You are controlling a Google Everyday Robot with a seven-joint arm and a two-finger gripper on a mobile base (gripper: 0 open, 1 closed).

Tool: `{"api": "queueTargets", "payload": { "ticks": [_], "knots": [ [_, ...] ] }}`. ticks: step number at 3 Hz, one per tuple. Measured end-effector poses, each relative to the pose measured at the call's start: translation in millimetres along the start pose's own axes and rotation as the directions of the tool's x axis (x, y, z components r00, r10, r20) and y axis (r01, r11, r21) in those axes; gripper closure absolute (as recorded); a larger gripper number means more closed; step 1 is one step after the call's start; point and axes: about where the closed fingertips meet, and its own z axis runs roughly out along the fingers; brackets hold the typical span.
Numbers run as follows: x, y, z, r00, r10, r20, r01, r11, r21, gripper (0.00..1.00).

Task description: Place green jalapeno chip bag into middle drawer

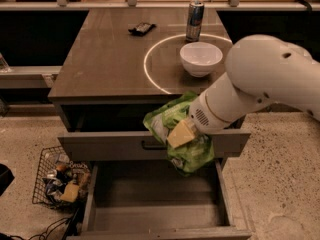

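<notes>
The green jalapeno chip bag (192, 156) is bright green and wrinkly. It hangs in front of the cabinet, overlapping the right part of the upper drawer's front. My gripper (181, 133) is shut on the bag, one yellowish finger pressed against its front. The white arm reaches in from the right. The middle drawer (150, 214) is pulled wide open below, its flat floor bare. The bag hangs above the drawer's back right part, apart from the floor.
The upper drawer (100, 145), with a grey front and small dark handle, is slightly open. On the countertop (110, 64) stand a white bowl (201, 58), a can (195, 14) and a small dark packet (141, 28). A wire basket (57, 179) of items sits on the floor at left.
</notes>
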Motion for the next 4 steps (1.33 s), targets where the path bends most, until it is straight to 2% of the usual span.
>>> {"api": "queueTargets", "payload": {
  "ticks": [1,2,3,4],
  "knots": [
    [48.1,-6.5,18.9,0.997,-0.045,-0.063,0.042,0.9978,-0.052,1.00],
    [79.0,-11.0,21.6,0.992,-0.095,-0.087,0.091,0.9944,-0.055,1.00],
    [79.0,-11.0,21.6,0.992,-0.095,-0.087,0.091,0.9944,-0.055,1.00],
    [95.8,-12.0,45.4,0.991,-0.063,-0.119,0.054,0.9956,-0.077,1.00]
  ]
}}
